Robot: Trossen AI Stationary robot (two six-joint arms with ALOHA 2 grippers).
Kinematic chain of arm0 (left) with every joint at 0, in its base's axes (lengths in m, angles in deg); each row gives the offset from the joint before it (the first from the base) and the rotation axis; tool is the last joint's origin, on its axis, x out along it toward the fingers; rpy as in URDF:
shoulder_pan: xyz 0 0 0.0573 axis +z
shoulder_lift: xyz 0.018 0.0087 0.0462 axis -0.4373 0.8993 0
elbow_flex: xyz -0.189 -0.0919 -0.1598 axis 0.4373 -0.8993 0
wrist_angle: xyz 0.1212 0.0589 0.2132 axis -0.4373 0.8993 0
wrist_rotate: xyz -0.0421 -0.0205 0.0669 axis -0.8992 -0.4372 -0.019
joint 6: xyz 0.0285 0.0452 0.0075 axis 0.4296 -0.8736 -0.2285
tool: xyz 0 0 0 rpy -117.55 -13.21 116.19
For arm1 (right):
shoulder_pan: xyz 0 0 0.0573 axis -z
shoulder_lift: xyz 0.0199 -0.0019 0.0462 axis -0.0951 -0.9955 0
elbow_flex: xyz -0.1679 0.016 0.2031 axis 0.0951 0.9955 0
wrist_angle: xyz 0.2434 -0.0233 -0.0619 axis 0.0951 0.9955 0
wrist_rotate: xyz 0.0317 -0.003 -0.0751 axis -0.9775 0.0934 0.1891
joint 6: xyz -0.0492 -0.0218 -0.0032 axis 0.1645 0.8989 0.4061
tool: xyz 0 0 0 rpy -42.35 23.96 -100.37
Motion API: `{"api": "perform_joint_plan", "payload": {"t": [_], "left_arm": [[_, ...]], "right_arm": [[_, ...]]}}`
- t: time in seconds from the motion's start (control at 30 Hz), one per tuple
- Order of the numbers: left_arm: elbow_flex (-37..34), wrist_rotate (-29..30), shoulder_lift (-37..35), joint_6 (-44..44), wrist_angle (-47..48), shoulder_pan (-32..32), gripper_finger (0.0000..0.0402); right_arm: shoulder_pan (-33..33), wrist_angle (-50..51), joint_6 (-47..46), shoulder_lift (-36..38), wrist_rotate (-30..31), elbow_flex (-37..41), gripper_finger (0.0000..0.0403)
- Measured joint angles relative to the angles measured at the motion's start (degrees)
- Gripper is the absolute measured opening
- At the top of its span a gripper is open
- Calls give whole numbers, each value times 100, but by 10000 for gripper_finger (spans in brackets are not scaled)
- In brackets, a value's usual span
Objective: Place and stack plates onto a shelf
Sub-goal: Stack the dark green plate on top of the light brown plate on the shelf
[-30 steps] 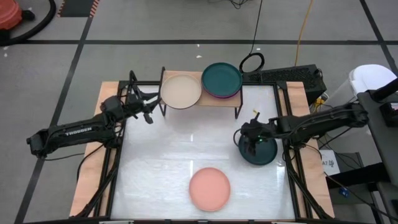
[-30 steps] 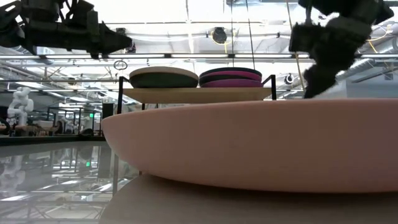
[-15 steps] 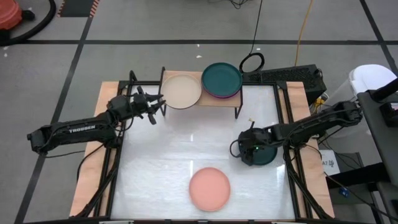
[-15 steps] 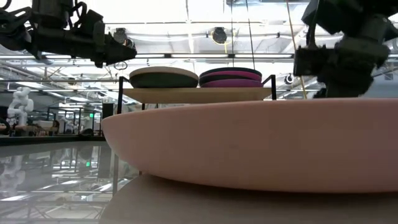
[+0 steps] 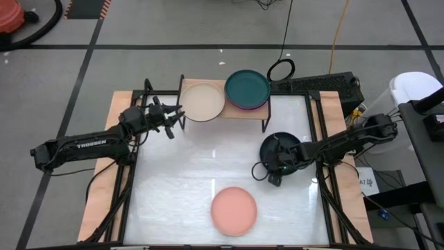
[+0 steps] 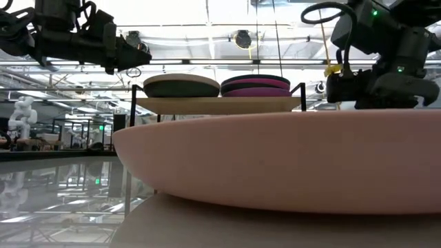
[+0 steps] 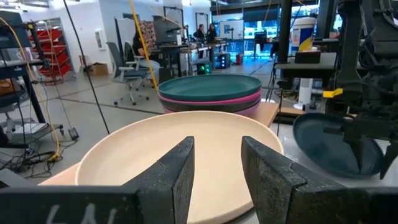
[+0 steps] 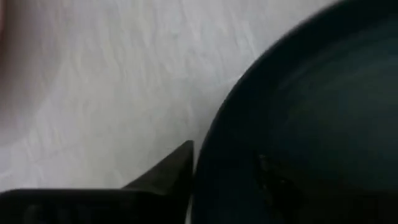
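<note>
My right gripper (image 5: 275, 173) is closing on a dark teal plate (image 5: 281, 150) on the right of the white table; in the right wrist view the plate (image 8: 311, 112) fills most of the picture. My left gripper (image 5: 171, 119) hovers open and empty just left of the shelf (image 5: 239, 111), its fingers (image 7: 180, 174) facing a beige plate (image 7: 180, 149). That beige plate (image 5: 202, 101) lies on a dark one on the shelf's left half. A stack topped by a teal plate (image 5: 248, 87) sits on the right half. A salmon plate (image 5: 234, 210) rests flat near the table's near edge. My right gripper is closing on the dark teal plate's rim (image 8: 211, 155) on the side nearest the table's near edge. One finger (image 8: 168, 174) stands outside the rim and the other lies dimly inside the bowl. The plate sits tilted; whether its far rim rests on the table I cannot tell.
The shelf's black legs (image 5: 264, 125) stand at the table's far edge. The salmon plate (image 6: 289, 158) fills the low view's foreground. Wooden side boards (image 5: 111, 173) flank the white top. Bare table lies between the shelf and the salmon plate.
My right gripper has dropped and moved toward the table's near-left, onto the dark teal plate's rim; the plate has tipped and shifted toward the far edge. My left gripper has moved a little right, toward the shelf, then stayed still.
</note>
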Motion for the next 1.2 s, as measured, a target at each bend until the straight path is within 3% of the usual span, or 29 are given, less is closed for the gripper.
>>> {"api": "perform_joint_plan", "payload": {"t": [0.27, 0.5, 0.7, 0.97, 1.2], "left_arm": [[0, -3, 0, 85, -28, 1, 138], [0, -5, 0, 122, -26, 0, 138], [0, -8, 0, 121, -27, 0, 138], [0, -8, 0, 119, -129, 0, 138], [-2, -8, 0, 125, -271, 0, 138]], "right_arm": [[-2, -34, 6, 466, -151, 8, 13], [-73, -509, 317, 1131, 151, 15, 7], [-71, -1627, 805, 1611, 299, 15, 2], [212, -4080, 2191, 1850, 1043, 13, 1], [707, -6688, 4003, 1726, 1082, 7, 1]]}}
